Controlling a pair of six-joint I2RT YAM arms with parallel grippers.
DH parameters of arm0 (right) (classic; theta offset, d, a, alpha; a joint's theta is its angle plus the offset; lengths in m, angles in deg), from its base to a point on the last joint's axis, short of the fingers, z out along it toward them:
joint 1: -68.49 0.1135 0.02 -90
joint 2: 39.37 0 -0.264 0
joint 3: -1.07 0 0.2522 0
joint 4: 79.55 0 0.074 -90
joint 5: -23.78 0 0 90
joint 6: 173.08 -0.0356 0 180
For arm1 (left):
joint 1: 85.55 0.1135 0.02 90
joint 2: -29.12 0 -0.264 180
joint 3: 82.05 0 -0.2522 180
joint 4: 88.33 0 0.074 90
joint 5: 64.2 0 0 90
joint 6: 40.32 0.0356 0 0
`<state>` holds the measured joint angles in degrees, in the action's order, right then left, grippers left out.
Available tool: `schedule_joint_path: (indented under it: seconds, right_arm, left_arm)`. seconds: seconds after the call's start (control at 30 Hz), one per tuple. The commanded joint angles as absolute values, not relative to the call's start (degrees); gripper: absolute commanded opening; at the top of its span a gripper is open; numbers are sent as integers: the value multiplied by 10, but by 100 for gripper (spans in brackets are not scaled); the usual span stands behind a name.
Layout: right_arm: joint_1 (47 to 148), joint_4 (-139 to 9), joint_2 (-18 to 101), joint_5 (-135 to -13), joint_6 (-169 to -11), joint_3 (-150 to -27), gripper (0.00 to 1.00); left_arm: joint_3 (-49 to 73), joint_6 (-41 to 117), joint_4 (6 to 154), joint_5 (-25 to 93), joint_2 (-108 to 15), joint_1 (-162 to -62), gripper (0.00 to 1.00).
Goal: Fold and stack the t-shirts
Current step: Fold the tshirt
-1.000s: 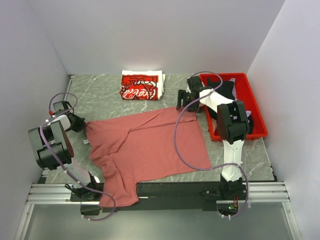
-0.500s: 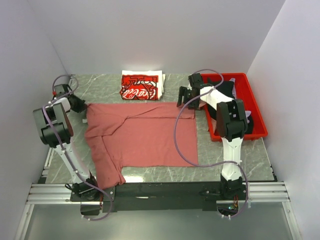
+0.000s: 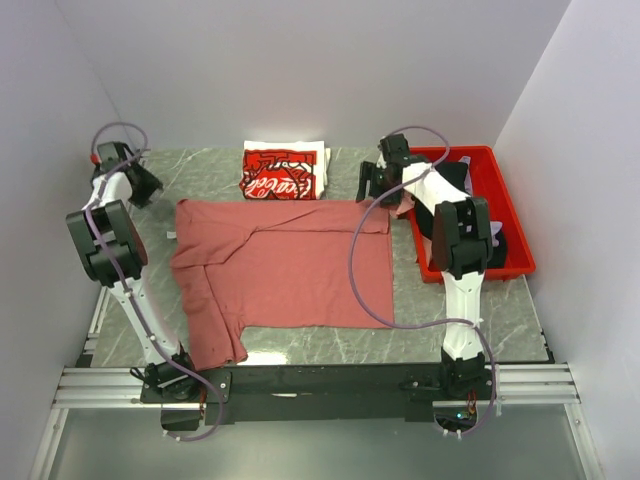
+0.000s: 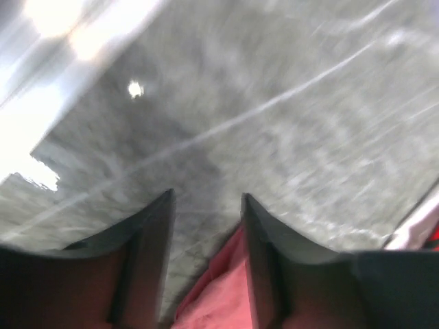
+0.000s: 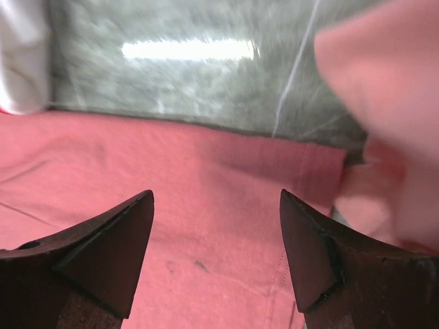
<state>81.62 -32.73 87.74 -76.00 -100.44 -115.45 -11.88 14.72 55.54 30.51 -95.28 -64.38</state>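
A dusty-rose t-shirt (image 3: 285,265) lies spread flat in the middle of the table, one sleeve pointing at the front left. A folded red-and-white t-shirt (image 3: 283,175) rests at the back. My left gripper (image 3: 145,187) is open just off the rose shirt's back left corner. In the left wrist view (image 4: 206,199) its fingers are apart and a fold of rose cloth (image 4: 219,295) shows low between them. My right gripper (image 3: 366,193) hovers open over the shirt's back right corner. In the right wrist view (image 5: 216,195) its wide jaws have only rose cloth (image 5: 206,233) beneath them.
A red plastic bin (image 3: 512,215) with dark garments stands at the right, and a pink cloth (image 3: 404,205) hangs at its left wall, blurred in the right wrist view (image 5: 384,103). White walls close in on the left, back and right.
The rose shirt was drawn back from the front edge and now lies flat. My left gripper opened, let go of the shirt's corner and moved back-left. The right gripper shifted slightly back.
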Motion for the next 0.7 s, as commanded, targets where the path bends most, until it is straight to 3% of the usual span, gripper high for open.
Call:
schedule_joint_path:
  seconds: [0.0,0.03,0.07,0.13,0.37,0.5,0.67]
  right_arm:
    - [811,-305,857,-758,-975,-1210,80]
    - [812,-309,836,-758,-972,-1209,81]
    - [814,-310,825,-759,-969,-1207,81]
    - [818,-314,791,-759,-965,-1194,82]
    - [841,-377,641,-759,-987,-1003,85]
    - [848,-439,532,-762,-1024,-865,86]
    - [851,-463,464,-771,-1044,-749,87]
  left_arm:
    - [-207,160,497,269,-932,-643,57]
    - [-213,154,488,273,-924,-645,66]
    - [-195,150,493,280,-912,-645,84]
    - [-163,143,504,289,-859,-658,100]
    - [86,108,546,264,-645,-763,99]
    - [211,75,555,222,-560,-880,99]
    - [349,36,586,214,-479,-944,99]
